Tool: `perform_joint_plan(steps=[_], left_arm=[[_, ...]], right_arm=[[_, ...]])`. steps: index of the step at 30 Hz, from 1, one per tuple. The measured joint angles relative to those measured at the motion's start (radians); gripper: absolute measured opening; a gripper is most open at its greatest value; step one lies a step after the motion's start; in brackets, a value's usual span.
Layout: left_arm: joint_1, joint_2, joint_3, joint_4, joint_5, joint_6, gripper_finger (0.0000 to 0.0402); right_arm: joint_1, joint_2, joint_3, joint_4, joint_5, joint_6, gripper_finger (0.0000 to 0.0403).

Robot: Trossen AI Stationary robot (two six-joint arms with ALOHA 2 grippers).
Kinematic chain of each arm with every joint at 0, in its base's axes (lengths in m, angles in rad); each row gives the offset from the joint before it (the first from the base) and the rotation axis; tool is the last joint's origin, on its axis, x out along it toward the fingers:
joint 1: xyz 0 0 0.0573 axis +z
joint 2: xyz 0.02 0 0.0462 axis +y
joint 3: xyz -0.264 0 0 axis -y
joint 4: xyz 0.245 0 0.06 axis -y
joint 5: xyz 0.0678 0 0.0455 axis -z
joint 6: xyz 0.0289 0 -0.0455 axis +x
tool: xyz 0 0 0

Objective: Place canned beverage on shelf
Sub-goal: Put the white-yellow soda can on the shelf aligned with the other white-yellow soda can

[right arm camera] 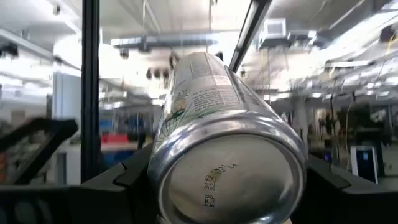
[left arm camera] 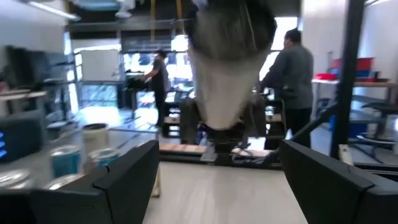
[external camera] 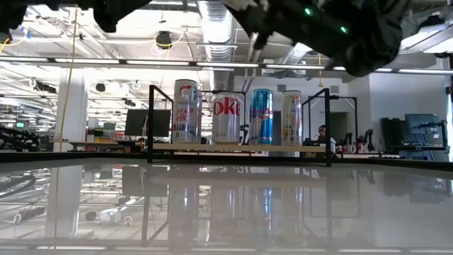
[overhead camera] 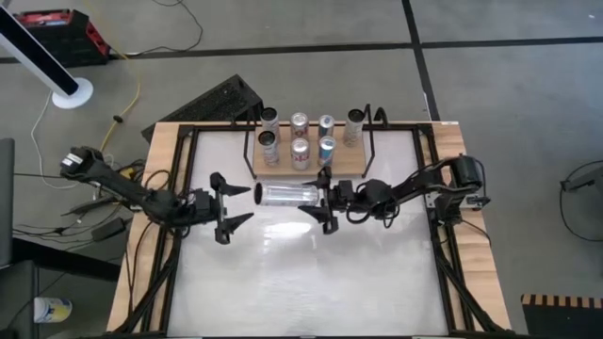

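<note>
Just before the shelf [overhead camera: 311, 168], right hand [overhead camera: 327, 200] grasping horizontal can [overhead camera: 287, 195], left hand [overhead camera: 229, 206] released

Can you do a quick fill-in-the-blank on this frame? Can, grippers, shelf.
1. The right gripper holds a can lying on its ____.
2. The left gripper is ____, its fingers spread near the can's far end.
3. The shelf already carries ____ upright cans.
4. In the low view the shelf's front row shows ____ cans.

Missing words: side; open; seven; four
</note>
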Motion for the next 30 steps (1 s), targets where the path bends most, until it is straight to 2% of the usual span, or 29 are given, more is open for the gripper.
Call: perform_joint_plan(steps=[7,13,15,19,22,30], left_arm=[[0.050,0.199,0.037,0.246,0.175,0.070,0.0318],[0.065,0.331,0.131,0.411,0.203,0.218,0.0318],[0.076,0.353,0.165,0.416,0.233,0.241,0.0318],[0.102,0.389,0.220,0.404,0.219,0.245,0.0318],[0.124,0.401,0.253,0.407,0.265,0.241,0.0318],[0.126,0.383,0.303,0.415,0.364,0.233,0.0318]], right_arm=[[0.038,0.020,0.107,0.000,0.000,-0.012,0.0282],[0.039,0.018,0.190,-0.037,0.004,-0.013,0.0282],[0.040,0.018,0.221,-0.076,0.003,-0.013,0.0282],[0.040,0.018,0.275,-0.174,-0.028,-0.017,0.0282],[0.040,0.016,0.307,-0.228,-0.030,-0.018,0.0282],[0.041,0.017,0.307,-0.242,-0.024,-0.008,0.0282]])
